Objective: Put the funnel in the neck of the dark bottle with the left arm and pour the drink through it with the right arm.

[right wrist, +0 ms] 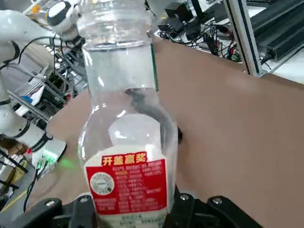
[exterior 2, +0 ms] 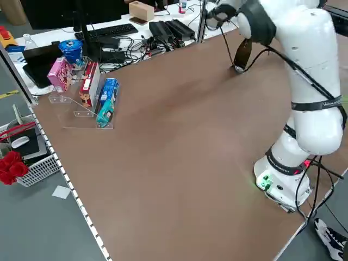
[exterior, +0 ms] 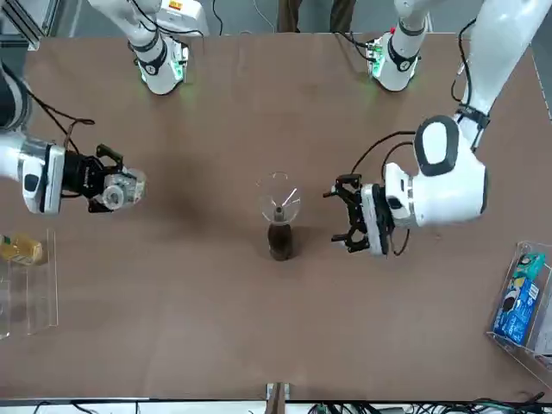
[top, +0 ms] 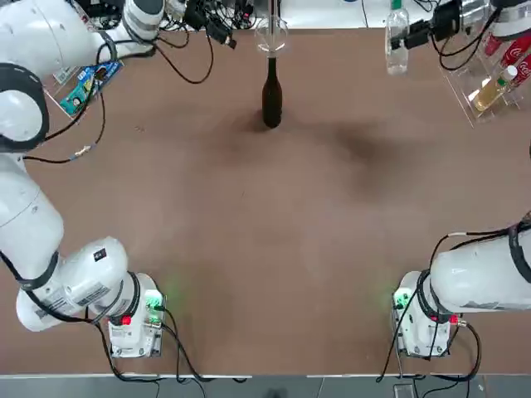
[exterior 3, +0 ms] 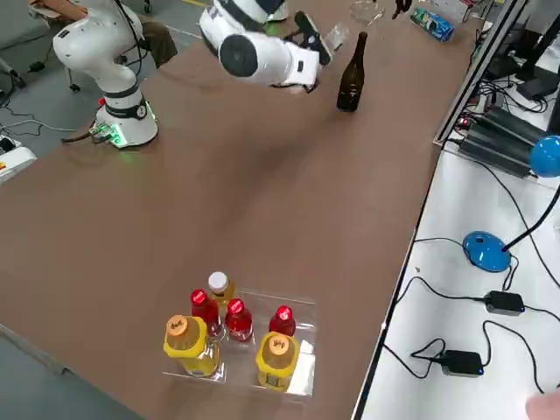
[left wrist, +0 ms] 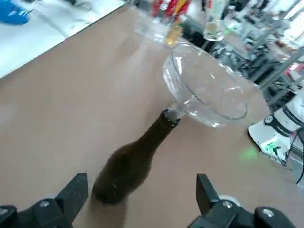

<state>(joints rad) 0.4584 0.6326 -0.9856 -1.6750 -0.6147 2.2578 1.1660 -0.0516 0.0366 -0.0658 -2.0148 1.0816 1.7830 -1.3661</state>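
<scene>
**Funnel seated in the bottle, drink held aloft**

Nearest the overhead camera are two white arm bases at the table's near edge, the left arm (top: pixel 75 286) and the right arm (top: pixel 473 278). On the table stands one dark bottle (top: pixel 271 93), upright near the far edge at centre. One clear funnel (exterior: pixel 279 201) sits with its stem in the bottle's neck, touched by neither gripper.

In the front view, going left to right: the right gripper (exterior: pixel 110 188) is pressed tight around the drink (exterior: pixel 121 187), one small clear plastic bottle with its cap on, carried in the air well apart from the dark bottle. Then comes the dark bottle with the funnel on top. Just beside it hangs the left gripper (exterior: pixel 350 214), fingers spread wide and holding nothing.

At the table's right far corner a clear tray (exterior 3: pixel 302 372) holds six bottles: three red-capped, two yellow with orange caps, one with a white cap.
</scene>
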